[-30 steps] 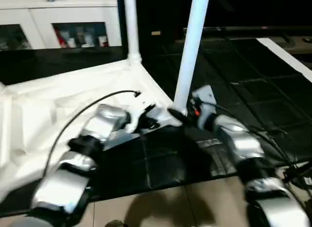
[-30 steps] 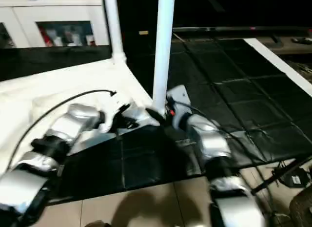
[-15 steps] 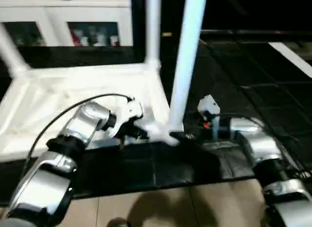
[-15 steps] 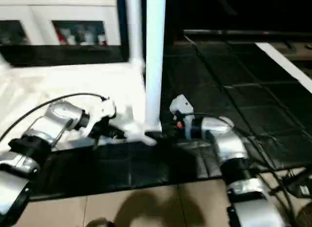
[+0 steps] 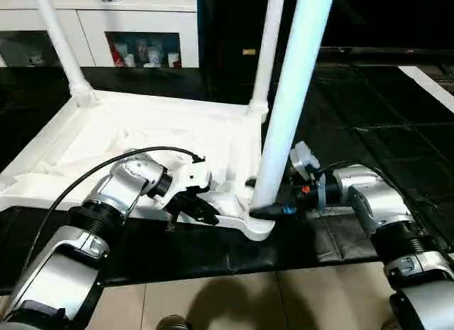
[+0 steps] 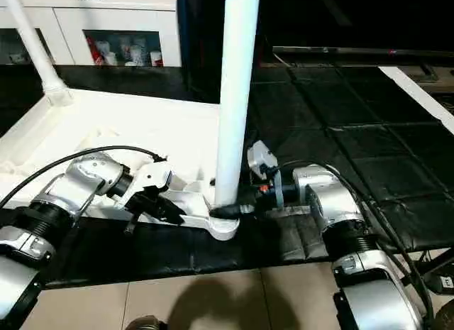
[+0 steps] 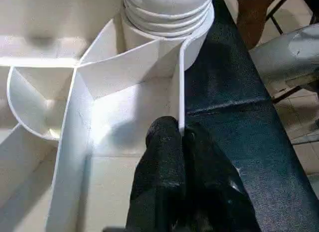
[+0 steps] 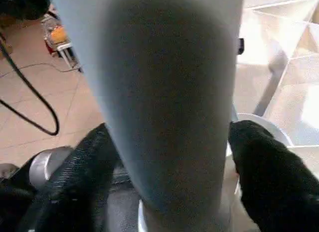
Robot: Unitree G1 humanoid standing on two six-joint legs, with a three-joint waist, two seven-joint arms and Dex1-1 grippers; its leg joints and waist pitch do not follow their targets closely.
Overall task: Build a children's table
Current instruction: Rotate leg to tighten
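The children's table (image 5: 142, 128) looks like smooth white plastic, lying on a matt black mat (image 5: 333, 131) of square tiles.

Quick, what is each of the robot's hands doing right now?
Left hand: closed, pinching a thin rib on the table's underside.
Right hand: fingers on either side of the near table leg; whether they grip it cannot be told.

We see the black-covered work table (image 5: 369, 131) carrying the upturned white table (image 5: 163, 135); tan floor tiles (image 5: 234, 301) border the work table at six o'clock.
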